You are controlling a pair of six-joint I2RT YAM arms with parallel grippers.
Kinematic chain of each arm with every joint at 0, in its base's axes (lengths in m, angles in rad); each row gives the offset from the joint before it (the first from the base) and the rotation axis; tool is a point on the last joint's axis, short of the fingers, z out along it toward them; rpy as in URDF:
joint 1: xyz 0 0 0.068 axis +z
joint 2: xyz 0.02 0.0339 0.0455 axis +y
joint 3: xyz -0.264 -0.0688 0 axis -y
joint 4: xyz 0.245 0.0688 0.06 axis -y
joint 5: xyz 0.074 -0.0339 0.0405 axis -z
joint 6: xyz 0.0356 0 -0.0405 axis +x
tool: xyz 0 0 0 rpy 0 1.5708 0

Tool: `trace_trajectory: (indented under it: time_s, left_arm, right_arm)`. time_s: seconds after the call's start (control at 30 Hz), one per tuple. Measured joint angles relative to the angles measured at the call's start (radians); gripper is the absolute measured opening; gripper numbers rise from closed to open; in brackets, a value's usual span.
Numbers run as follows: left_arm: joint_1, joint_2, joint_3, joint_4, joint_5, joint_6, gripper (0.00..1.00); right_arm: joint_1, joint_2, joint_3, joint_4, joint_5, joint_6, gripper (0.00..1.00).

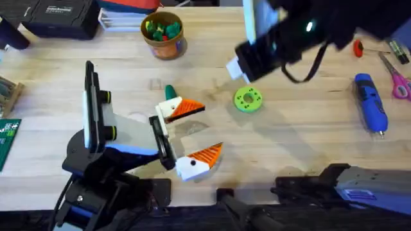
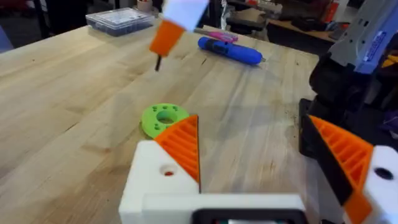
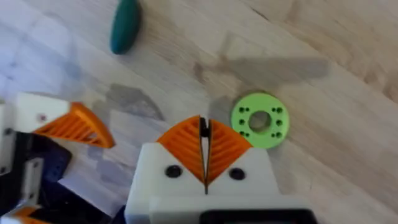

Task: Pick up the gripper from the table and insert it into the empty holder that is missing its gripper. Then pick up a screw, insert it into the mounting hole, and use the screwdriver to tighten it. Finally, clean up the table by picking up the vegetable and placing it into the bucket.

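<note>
- Right gripper [image 3: 204,124]: the orange ribbed pads are pressed together, pinching a thin dark screw [image 3: 204,127] between their tips (from the left wrist camera the screw [image 2: 157,62] hangs point-down below the pads). It hangs above the table [image 1: 302,128], clear of the wood.
- In the overhead view, the right gripper [image 1: 239,67] sits up and a little left of the bright green ring [image 1: 248,99], which lies flat on the table.
- Left gripper [image 1: 210,128]: the jaws are spread wide with nothing between them. Both white-and-orange fingers [image 2: 180,149] point towards the ring.
- The vegetable [image 1: 170,92] lies on the table just beyond the left gripper's far finger; whether they touch cannot be told.
- The bucket [image 1: 168,48] stands upright near the far edge, with small coloured pieces inside.
- The screwdriver [image 1: 371,102] lies flat well off to the right, tip towards the near edge, with pink-handled scissors [image 1: 398,80] beside it.
</note>
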Motion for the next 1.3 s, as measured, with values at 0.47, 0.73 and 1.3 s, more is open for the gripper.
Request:
trace_trajectory:
  time_s: [0.47, 0.73, 1.3]
  left_arm:
    - [0.000, 0.000, 0.000, 0.000, -0.001, 0.000, 0.987]
    - [0.000, 0.000, 0.000, 0.000, -0.001, 0.000, 0.988]
    - [0.000, 0.001, 0.000, -0.001, -0.001, -0.008, 0.988]
  right_arm:
    - [0.160, 0.181, 0.293, -0.076, -0.239, -0.045, 0.007]
    - [0.233, 0.197, 0.293, -0.056, -0.263, -0.064, 0.007]
    - [0.284, 0.242, 0.293, -0.073, -0.269, -0.075, 0.007]
